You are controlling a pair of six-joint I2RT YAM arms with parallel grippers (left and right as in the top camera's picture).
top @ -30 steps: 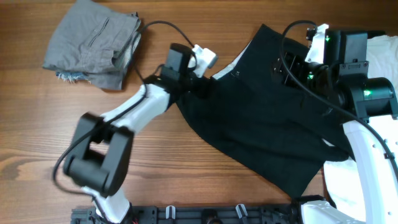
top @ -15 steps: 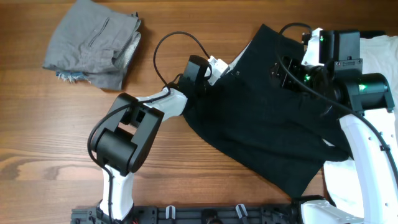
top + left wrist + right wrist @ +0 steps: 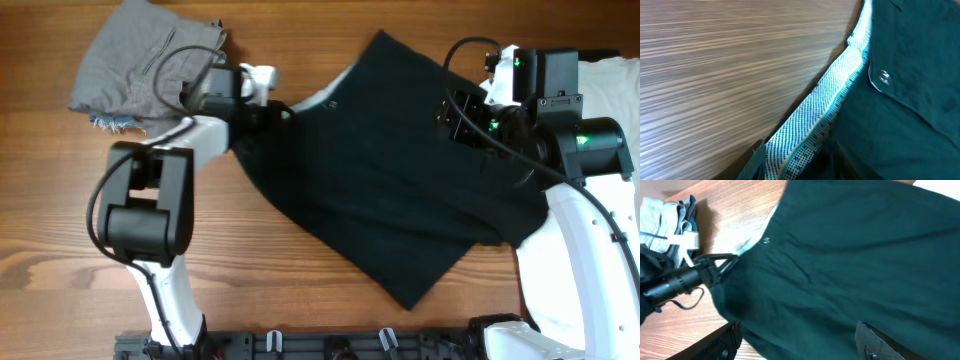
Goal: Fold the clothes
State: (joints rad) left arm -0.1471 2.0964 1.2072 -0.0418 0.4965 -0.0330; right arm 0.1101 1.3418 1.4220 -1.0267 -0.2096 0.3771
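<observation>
Your overhead view looks straight down on the table (image 3: pixel 60 200) from well above, taking in the spread garment (image 3: pixel 400 190). Your left wrist view sits very close, skimming low over the wood along the garment's waistband (image 3: pixel 825 110). Your right wrist view stands farther back, looking across the garment toward the left gripper (image 3: pixel 730 261), which the overhead shows too.

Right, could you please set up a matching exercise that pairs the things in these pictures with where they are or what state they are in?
Things:
1. dark garment
2. grey garment
3. white cloth
4. left gripper

Places or states:
A. folded, far top left
B. far right side
C. spread out across the middle
D. pinching a fabric edge

Pairs: 1-C, 2-A, 3-B, 4-D
</observation>
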